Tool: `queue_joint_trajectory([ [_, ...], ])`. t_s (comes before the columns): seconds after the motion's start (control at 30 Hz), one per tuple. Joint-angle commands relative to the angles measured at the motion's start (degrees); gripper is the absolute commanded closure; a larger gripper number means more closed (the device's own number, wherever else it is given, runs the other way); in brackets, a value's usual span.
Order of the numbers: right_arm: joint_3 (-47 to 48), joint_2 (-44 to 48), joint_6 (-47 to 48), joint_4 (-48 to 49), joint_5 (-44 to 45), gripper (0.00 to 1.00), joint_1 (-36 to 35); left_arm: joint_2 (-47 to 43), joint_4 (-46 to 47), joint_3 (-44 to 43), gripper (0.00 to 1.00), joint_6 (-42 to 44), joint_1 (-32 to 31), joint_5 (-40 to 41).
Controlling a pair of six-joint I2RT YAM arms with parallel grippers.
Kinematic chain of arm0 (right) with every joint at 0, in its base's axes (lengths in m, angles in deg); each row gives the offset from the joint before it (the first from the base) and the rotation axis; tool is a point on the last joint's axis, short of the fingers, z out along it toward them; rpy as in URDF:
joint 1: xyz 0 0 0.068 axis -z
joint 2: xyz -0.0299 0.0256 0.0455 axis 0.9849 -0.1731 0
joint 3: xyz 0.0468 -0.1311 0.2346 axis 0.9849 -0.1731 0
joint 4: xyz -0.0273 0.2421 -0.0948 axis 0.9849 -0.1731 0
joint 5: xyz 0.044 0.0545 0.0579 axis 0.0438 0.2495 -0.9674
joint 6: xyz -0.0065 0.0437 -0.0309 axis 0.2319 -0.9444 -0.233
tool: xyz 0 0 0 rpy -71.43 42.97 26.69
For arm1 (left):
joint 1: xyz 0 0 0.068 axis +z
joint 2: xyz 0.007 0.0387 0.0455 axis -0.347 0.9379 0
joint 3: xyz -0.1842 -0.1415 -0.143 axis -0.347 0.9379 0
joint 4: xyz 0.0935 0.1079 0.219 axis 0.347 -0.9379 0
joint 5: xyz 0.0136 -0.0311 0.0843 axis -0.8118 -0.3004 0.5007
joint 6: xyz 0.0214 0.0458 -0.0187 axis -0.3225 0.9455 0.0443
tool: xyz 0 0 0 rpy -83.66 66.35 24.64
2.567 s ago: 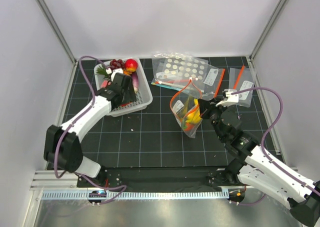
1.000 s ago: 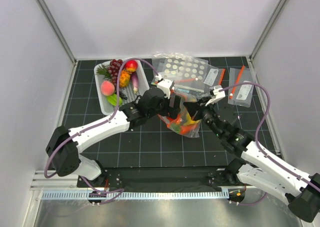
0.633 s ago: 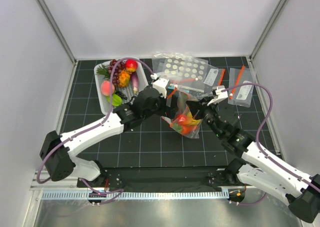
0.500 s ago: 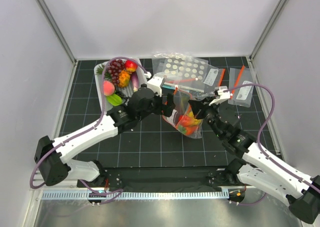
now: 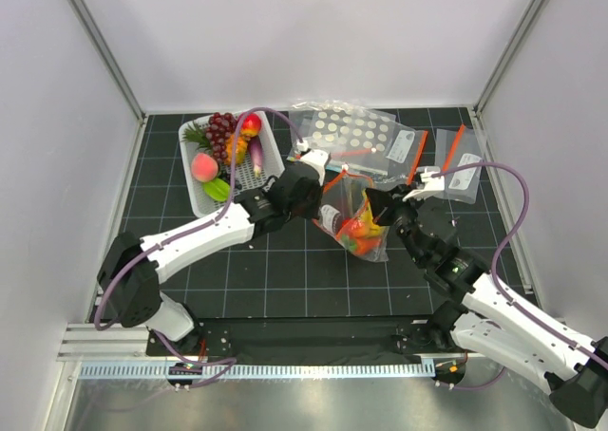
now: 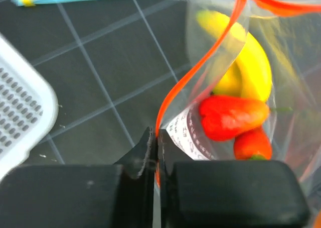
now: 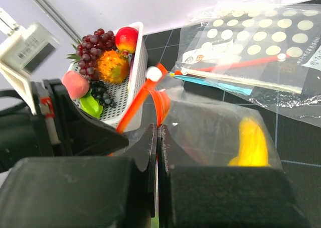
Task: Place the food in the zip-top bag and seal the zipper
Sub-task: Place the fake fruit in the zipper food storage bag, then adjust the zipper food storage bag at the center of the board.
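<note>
The clear zip-top bag (image 5: 356, 227) hangs upright between both arms at the table's middle. Inside it lie a yellow banana (image 6: 251, 67) and red pieces (image 6: 228, 117). My left gripper (image 6: 157, 137) is shut on the orange-red zipper (image 7: 161, 107) at the bag's left mouth edge. At the right side of the mouth, my right gripper (image 7: 158, 132) is shut on the same strip. Between the two grips the strip bows apart. More food stays in the white basket (image 5: 271, 151): a pink peach (image 5: 203, 167), a green piece (image 5: 218, 188), grapes and a red-yellow fruit.
A clear bag printed with white dots (image 5: 347, 132) lies behind the held bag. Two small labelled bags (image 5: 461, 165) lie at the back right. The basket's corner (image 6: 20, 117) is close to my left gripper.
My left arm left the basket, swung right to the bag and shut its open jaws on the zipper edge. The right gripper kept its hold while the bag shifted slightly.
</note>
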Motion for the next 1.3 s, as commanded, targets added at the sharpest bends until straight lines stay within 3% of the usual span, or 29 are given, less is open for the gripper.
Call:
queue_joint_trajectory([
  [0.0, 0.38, 0.15, -0.32, 1.44, 1.69, 0.99, -0.25, -0.58, -1.4, -3.21, 1.0, 2.04, 0.14, -9.6],
  [0.27, 2.31, -4.52, -0.32, 0.56, -0.86, 0.99, -0.25, -16.03, 4.22, 3.36, 1.0, 0.72, -0.13, -17.34],
  [0.47, 2.31, 1.35, 0.2, -1.9, 3.53, 0.99, -0.25, -24.49, 7.82, 7.51, 1.0, 0.81, -0.13, -16.12],
  [0.6, 3.28, 7.95, 2.49, -4.89, 6.61, 0.99, -0.25, -23.44, 7.48, 6.99, 1.0, -0.07, -0.13, -12.96],
  [0.7, 1.97, 11.81, 2.67, -4.02, 7.14, 0.99, -0.25, -19.14, 5.81, 4.88, 1.0, -0.77, -0.13, -14.97],
  [0.9, 2.66, 8.25, 2.58, -3.05, 3.45, 0.99, -0.25, -12.02, 3.0, 1.36, 0.98, -1.39, -0.13, -15.86],
  [1.0, 3.63, 4.81, 1.97, -3.57, 2.83, 0.99, -0.17, -9.12, 1.5, 0.48, 0.89, -1.56, -0.13, -10.96],
  [1.13, 5.12, -2.3, 1.0, -4.45, 1.6, 0.99, -0.25, -6.74, -0.61, -0.48, 0.45, -2.62, -0.13, -3.74],
  [1.27, 5.56, -4.51, 0.47, -4.28, 0.81, 0.99, -0.25, -10.59, 0.17, 2.31, 0.27, -2.27, -0.13, 0.65],
])
